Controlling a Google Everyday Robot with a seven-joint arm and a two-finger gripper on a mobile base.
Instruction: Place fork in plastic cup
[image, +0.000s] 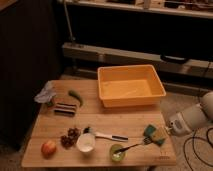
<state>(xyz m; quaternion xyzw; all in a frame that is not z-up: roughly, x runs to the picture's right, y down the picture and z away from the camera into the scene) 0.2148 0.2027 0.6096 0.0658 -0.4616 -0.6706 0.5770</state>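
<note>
The slim fork (135, 145) is slanted in the air, its lower left end at the rim of the small light-green plastic cup (117, 152) and its upper right end by a green sponge (154, 134). The cup stands near the table's front edge. My gripper (167, 130), on the white arm (189, 119) coming in from the right, is by the sponge and the fork's upper end. I cannot tell whether it still touches the fork.
An orange tray (131, 86) sits at the back of the wooden table (50, 127). A white cup (86, 142) and a white-and-black-handled utensil (107, 136) lie left of the green cup. Apple (48, 148), grapes (70, 137), green pepper (76, 97), crumpled bag (45, 93).
</note>
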